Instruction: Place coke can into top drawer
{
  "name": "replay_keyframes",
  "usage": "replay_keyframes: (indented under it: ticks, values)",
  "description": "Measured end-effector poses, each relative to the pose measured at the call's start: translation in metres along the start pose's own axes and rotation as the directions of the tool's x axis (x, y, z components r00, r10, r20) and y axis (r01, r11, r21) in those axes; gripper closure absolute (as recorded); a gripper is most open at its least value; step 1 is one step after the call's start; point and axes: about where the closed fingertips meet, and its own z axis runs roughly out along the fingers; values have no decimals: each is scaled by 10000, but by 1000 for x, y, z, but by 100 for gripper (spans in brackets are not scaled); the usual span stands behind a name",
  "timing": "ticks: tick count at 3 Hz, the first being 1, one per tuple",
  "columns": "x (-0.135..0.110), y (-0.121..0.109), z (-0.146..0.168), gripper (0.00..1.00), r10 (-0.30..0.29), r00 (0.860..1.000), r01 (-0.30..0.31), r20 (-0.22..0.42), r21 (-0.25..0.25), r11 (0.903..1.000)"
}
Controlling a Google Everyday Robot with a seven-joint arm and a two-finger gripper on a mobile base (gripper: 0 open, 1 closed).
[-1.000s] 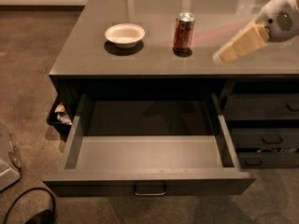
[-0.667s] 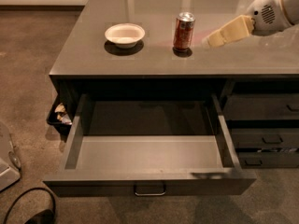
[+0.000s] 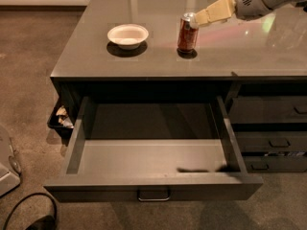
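The cream gripper (image 3: 200, 17), jaws' spread impossible to tell, nears the small red cylindrical coke can (image 3: 187, 33) just left of them, where a sideways nudge could topple it.

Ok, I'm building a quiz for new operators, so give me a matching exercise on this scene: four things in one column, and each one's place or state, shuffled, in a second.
Things:
1. red cylindrical coke can
2. round white bowl
3. wide dark-grey top drawer
4. beige gripper

Places or states:
A. pulled open, nothing inside
B. at the can's top, on its right side
C. standing upright on the grey countertop
D. on the countertop, left of the can

Pairs: 1-C, 2-D, 3-A, 4-B.
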Motion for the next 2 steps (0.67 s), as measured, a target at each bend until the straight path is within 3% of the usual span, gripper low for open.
replay_keyframes:
  ticks: [1,2]
  values:
    - [0,0,0,0,-2,10000,2,-1,0,10000]
    - [-1,-4,11,0,372,9993,-373,64,195,9991]
